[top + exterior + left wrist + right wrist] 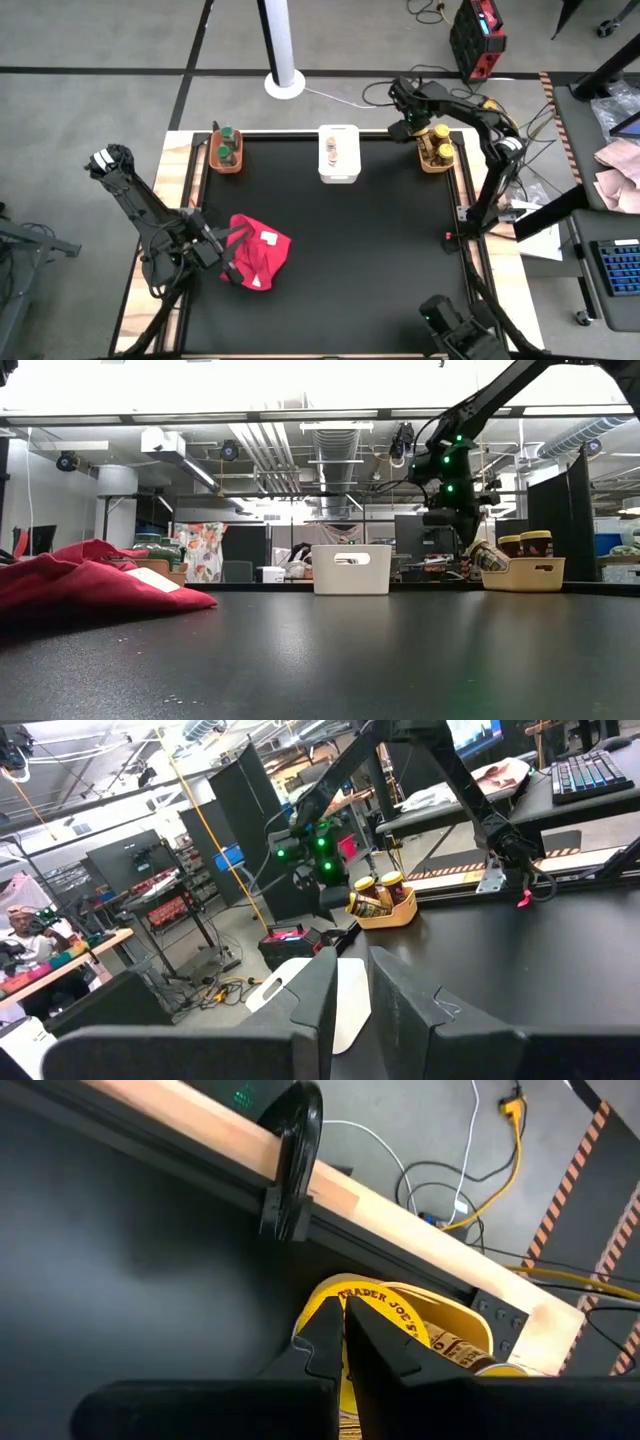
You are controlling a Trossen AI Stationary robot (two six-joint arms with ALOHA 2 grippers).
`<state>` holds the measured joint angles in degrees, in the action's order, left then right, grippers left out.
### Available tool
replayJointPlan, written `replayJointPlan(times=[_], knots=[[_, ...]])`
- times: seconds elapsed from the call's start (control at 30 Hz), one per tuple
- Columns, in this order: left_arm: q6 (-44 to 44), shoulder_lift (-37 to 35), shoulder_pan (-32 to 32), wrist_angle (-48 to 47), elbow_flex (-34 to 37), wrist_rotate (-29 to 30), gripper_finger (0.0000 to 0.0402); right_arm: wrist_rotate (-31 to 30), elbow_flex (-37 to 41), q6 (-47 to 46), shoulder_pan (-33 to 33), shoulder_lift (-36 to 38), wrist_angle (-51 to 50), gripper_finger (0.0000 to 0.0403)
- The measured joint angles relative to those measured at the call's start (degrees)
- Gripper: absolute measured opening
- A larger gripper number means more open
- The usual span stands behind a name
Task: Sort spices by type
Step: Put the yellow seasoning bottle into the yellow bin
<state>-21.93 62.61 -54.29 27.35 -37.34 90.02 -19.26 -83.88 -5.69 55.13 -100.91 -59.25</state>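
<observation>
Small spice jars stand in three bins along the table's far edge. Green-lidded jars (227, 150) are in the orange bin (226, 168), pale-lidded ones (333, 150) in the white bin (339, 176), and yellow-lidded ones (442, 150) in the yellow bin (437, 164). One yellow-lidded jar (487, 557) leans tilted at that bin's left wall. My right gripper (343, 1306) is shut and points steeply down just in front of this jar's lid. My left gripper (353, 960) hovers level above the red cloth's left edge, with a narrow gap between its fingers and nothing in it. My right gripper's shut fingers (322, 1330) come from above, slanting down, right in front of the tilted jar's yellow lid (390, 1318). The fingers hide the spot where they might meet it, so I cannot tell whether they touch. The jar leans in the yellow bin.
A crumpled red cloth (258, 252) lies at the table's near left. The table's wooden far edge carries a black clamp (293, 1165) close to the yellow bin. A white pole base (285, 84) stands beyond the far edge. The black tabletop between cloth and bins is bare.
</observation>
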Motion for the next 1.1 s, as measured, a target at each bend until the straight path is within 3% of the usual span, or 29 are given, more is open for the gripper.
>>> replayJointPlan(times=[1.1], knots=[[-0.02,0.00,0.01,-0.04,0.00,0.00,0.0045,-0.21,-1.14,-0.72,-0.02,1.64,-13.15,0.0009]])
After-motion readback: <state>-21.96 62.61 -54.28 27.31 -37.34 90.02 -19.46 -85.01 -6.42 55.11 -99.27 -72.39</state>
